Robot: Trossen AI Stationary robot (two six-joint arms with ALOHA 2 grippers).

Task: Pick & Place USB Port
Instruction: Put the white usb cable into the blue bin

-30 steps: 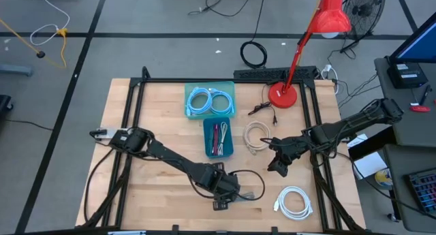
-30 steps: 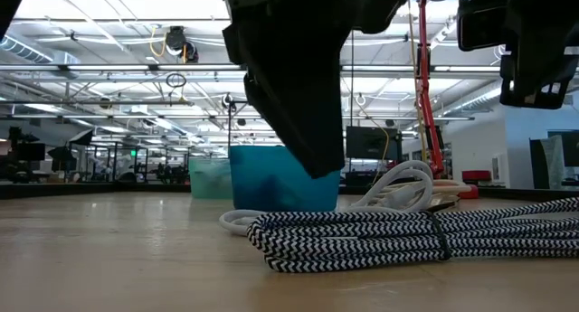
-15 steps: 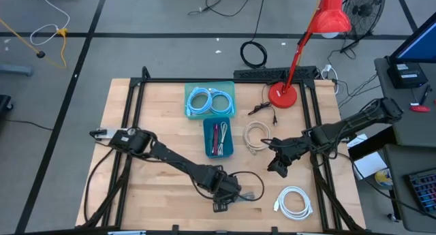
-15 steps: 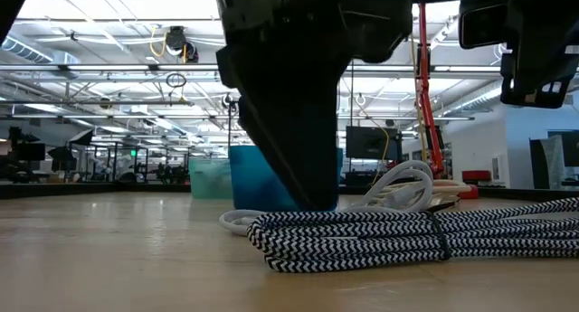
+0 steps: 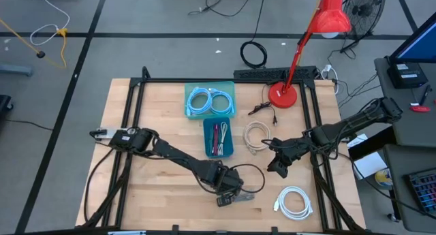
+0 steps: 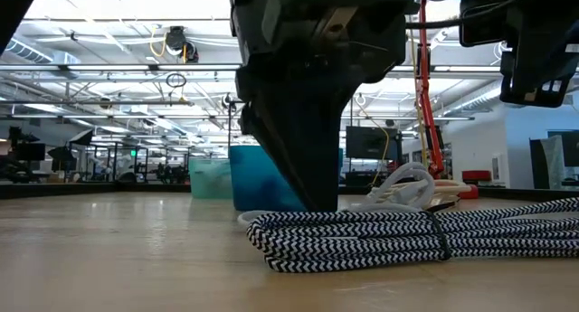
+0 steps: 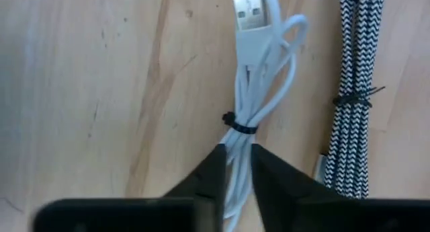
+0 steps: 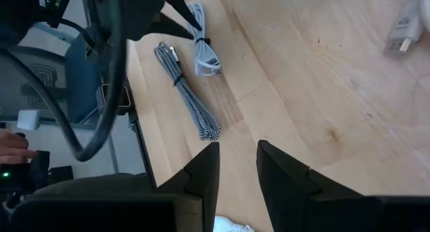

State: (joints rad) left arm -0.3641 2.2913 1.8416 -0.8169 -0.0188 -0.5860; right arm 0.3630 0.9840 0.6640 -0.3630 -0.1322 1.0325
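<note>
A white USB cable [image 7: 250,91], bundled with a black tie, lies flat on the wooden table with its plug [image 7: 252,15] pointing away from my left gripper [image 7: 236,151]. In the high view the bundle [image 5: 249,194] lies just right of my left gripper [image 5: 230,192], which is shut on it near the table's near edge. In the low view the left gripper [image 6: 312,199] reaches down to the table top. A black-and-white braided cable [image 7: 353,91] lies beside the white one. My right gripper [image 5: 276,168] hovers nearly closed above the table's right half, touching nothing. My left gripper pinches the white USB cable between its two fingers on the strands just behind the black tie [image 7: 236,141], on the side away from the plug. The fingers come from above, pointing down, and lie across the bundle. The cable rests flat on the table.
The braided cable [image 6: 362,240] lies along the near side of the white one. A blue bin [image 5: 219,137] and a teal bin [image 5: 210,100] holding cables sit mid-table. Coiled white cables [image 5: 257,136] [image 5: 294,199] and a red lamp base [image 5: 283,93] are on the right.
My left gripper has come down until its fingers reach the table at the white cable. The white cable's loop seen in the low view has shifted a little to the right. The right arm has kept still.
</note>
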